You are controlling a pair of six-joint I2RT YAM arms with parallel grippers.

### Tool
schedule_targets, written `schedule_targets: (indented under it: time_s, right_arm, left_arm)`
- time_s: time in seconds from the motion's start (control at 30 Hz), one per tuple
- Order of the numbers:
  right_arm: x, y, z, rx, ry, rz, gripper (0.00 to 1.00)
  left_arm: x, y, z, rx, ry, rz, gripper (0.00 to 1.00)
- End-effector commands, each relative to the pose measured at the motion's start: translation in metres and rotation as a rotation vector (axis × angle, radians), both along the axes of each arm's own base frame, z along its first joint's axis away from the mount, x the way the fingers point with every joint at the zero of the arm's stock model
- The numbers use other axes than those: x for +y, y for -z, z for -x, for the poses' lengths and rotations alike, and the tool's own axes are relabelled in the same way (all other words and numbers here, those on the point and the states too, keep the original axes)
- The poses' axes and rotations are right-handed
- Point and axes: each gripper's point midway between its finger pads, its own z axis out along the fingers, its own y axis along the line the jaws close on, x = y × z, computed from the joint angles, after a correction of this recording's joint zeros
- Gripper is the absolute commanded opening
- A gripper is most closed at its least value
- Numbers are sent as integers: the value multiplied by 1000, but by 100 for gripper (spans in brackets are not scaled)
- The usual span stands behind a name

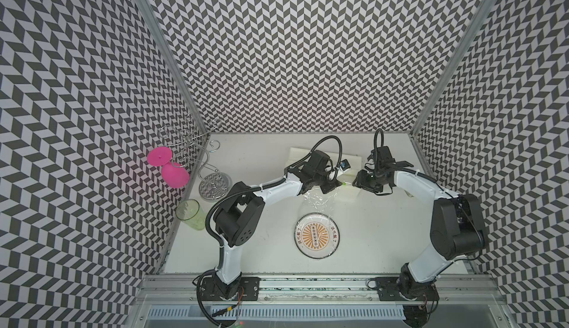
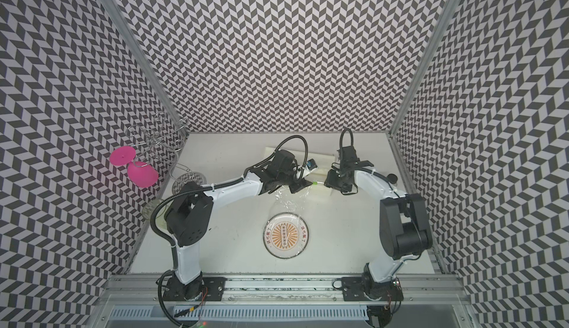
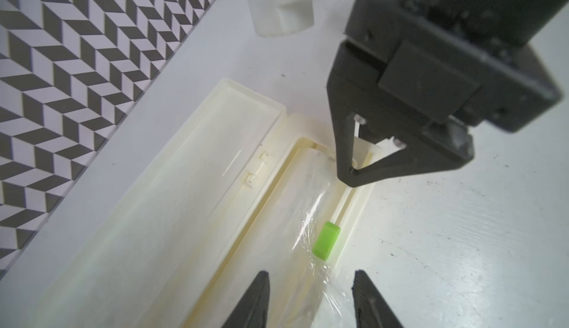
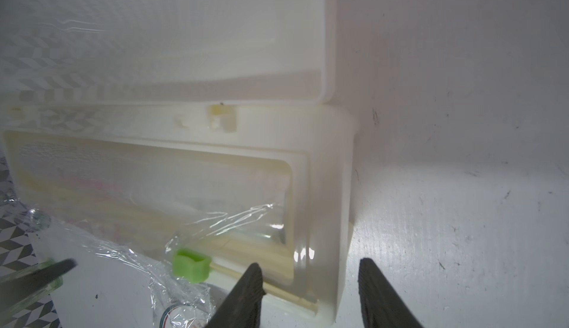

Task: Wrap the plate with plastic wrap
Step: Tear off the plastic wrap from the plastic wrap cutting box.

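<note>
The left gripper (image 3: 311, 300) has its jaws spread and pinches nothing, with the plastic wrap (image 3: 320, 280) lying below the gap. The right gripper (image 4: 311, 280) is spread too, one finger over the end of the dispenser box (image 4: 326, 187) and one over the table (image 4: 462, 234); it probably touches neither, though the view is too close to tell. The wrap is clear and crinkled, and runs from the box toward 6 o'clock over the plate (image 1: 317, 235), which lies flat mid-table. There is one plate, one wrap, one box, one green tab (image 3: 325, 240) and two grippers.
</note>
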Motion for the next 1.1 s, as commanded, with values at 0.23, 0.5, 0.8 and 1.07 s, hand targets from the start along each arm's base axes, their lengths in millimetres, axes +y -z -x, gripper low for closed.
schedule_targets:
  time_s: [0.23, 0.5, 0.8, 1.07]
  right_arm:
    - [-12, 23, 3, 32, 1, 32, 48]
    - [-16, 23, 2, 31, 4, 26, 47]
    - [-13, 24, 2, 35, -1, 15, 46]
    - [-1, 23, 1, 41, -19, -33, 47]
  left_arm:
    - [-30, 4, -1, -144, 189, -52, 40]
    - [-35, 19, 11, -111, 274, -80, 32]
    - [-34, 38, 12, -66, 292, -119, 8]
    - [-31, 45, 15, -49, 302, -138, 5]
